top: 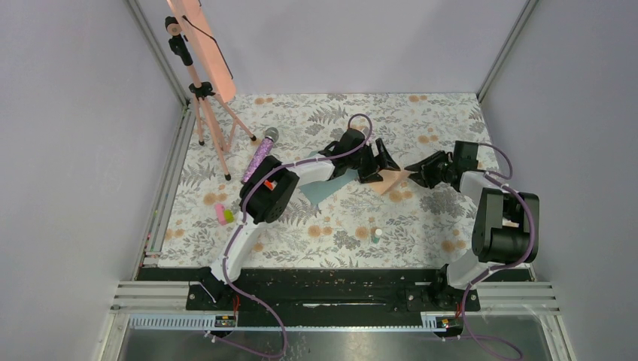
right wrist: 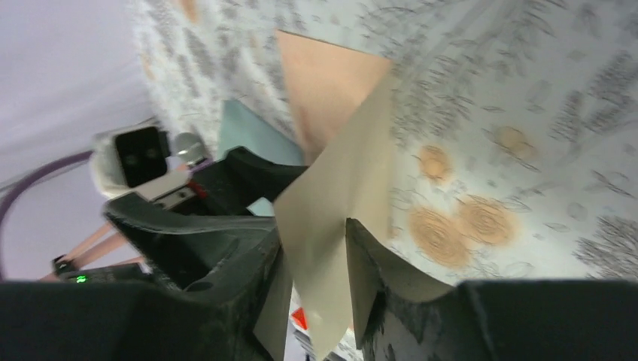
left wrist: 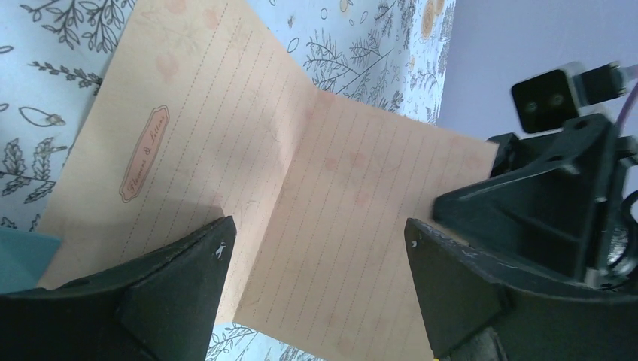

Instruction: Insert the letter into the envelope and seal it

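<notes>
The letter (top: 391,182), a tan-peach lined sheet with a crease, lies mid-table; its right part is lifted. My right gripper (top: 418,170) is closing on the letter's right edge, the paper (right wrist: 338,188) standing up between its fingers (right wrist: 376,278). My left gripper (top: 384,161) hovers over the letter (left wrist: 316,173), open and empty, one finger (left wrist: 173,289) on each side of the sheet. The teal envelope (top: 328,189) lies flat just left of the letter, mostly under the left arm. Its corner shows in the left wrist view (left wrist: 22,256) and in the right wrist view (right wrist: 252,131).
A purple glitter microphone (top: 259,154) lies left of the left arm. A tripod with a salmon panel (top: 202,47) stands at the back left. A small pink-green object (top: 223,214) and a small white-teal object (top: 378,234) sit nearer the front. Grey walls enclose the table.
</notes>
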`<state>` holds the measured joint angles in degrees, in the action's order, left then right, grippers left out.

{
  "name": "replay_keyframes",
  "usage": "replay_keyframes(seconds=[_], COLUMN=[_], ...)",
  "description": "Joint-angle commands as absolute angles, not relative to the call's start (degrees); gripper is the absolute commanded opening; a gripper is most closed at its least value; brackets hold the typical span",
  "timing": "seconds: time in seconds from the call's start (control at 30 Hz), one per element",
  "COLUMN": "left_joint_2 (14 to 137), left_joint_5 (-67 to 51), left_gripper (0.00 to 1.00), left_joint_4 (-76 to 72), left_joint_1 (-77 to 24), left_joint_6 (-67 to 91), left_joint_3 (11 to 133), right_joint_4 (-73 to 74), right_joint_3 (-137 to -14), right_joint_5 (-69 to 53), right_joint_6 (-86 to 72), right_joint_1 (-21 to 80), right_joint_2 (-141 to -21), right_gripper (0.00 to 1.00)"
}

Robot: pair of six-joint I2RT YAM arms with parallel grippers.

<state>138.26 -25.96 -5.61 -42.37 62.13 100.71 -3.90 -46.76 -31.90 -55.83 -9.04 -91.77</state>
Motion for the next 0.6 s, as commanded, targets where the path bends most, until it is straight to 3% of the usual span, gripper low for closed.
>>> replay_keyframes(seconds=[0.0, 0.27, 0.3, 0.33, 0.37, 0.4, 0.57], left_joint_2=[136.79, 135.65, 135.61, 135.34, 135.00, 134.52, 128.50], left_joint_5=[-26.45, -26.95, -27.25, -27.58, -28.05, -28.88, -32.38], left_gripper=[0.87, 0.87, 0.87, 0.87, 0.87, 0.87, 0.87], left_joint_4=[-2.13, -2.69, -2.92, -3.08, -3.22, -3.58, -7.82], left_joint_1=[-41.88, -41.78, -41.80, -41.78, -41.74, -41.63, -40.13], left_joint_6=[61.85, 62.32, 62.54, 62.83, 63.15, 63.74, 66.41], left_joint_3=[98.21, 97.38, 97.45, 97.53, 97.62, 97.49, 93.15], right_joint_4=[9.89, 12.74, 12.40, 12.46, 12.54, 13.04, 20.88], right_joint_3=[-48.19, -46.20, -45.93, -45.95, -46.09, -46.48, -52.04], right_joint_5=[-25.34, -24.73, -24.89, -24.77, -24.48, -23.93, -20.20], right_joint_6=[-48.22, -45.45, -45.51, -45.48, -45.26, -45.00, -36.76], right_joint_1=[-8.70, -8.64, -8.65, -8.69, -8.71, -8.70, -8.70], right_joint_2=[-89.16, -86.89, -86.58, -86.44, -86.28, -86.24, -85.84], right_gripper=[0.37, 0.37, 0.33, 0.22, 0.05, 0.00, 0.00])
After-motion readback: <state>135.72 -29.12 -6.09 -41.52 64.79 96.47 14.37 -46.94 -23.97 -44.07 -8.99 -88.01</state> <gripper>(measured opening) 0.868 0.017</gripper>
